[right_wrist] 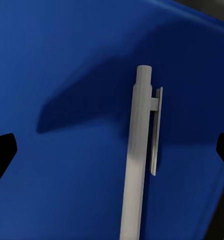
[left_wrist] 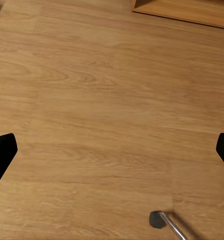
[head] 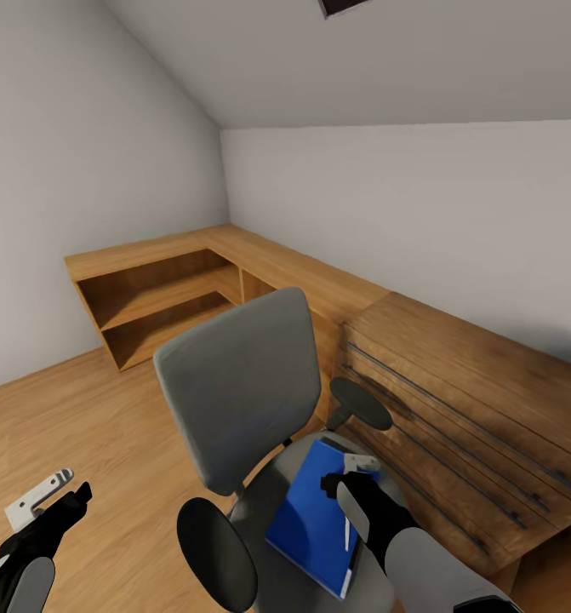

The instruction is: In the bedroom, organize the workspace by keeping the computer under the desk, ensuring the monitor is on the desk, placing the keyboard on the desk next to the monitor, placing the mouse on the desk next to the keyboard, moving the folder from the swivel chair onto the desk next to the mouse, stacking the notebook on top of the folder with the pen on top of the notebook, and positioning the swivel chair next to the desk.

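Above the swivel chair (head: pixel 259 426), the right end effector (right_wrist: pixel 112 150) hovered spread over the pen (right_wrist: pixel 137 155) on the folder (head: pixel 315 519); an off-centre pinch could roll it floorward.

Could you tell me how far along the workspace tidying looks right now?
Nothing looks done yet. The blue folder lies on the swivel chair seat with the pen on it. The open right gripper hovers over the pen; the left gripper hangs open over the floor.
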